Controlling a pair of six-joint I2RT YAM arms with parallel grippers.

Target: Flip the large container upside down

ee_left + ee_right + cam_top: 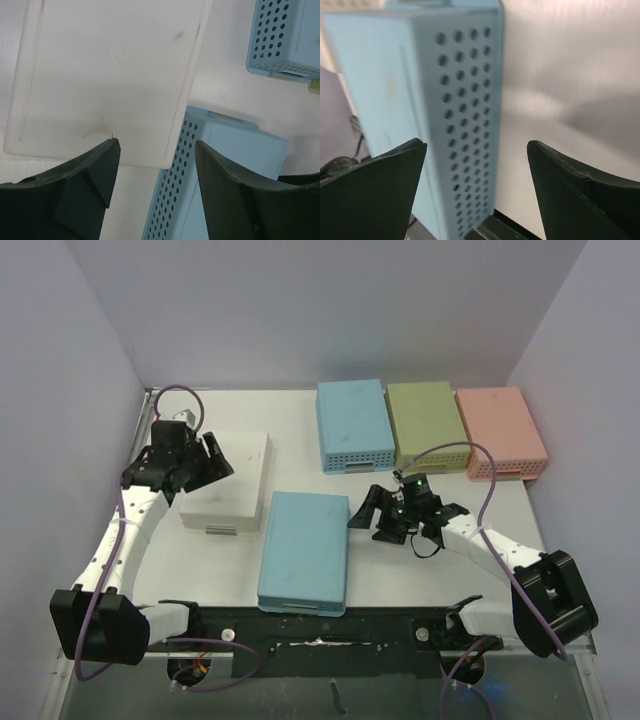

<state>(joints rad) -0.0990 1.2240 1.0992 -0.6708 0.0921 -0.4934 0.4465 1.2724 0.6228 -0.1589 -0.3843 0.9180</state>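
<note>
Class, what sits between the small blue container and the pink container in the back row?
The green container sits there, close beside both the small blue container and the pink container; the top view shows it.

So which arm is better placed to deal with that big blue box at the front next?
The right arm, probably. Its open right gripper sits just beside the large blue box's right edge, apart from it, while the left gripper hovers open over the white box further back.
</note>
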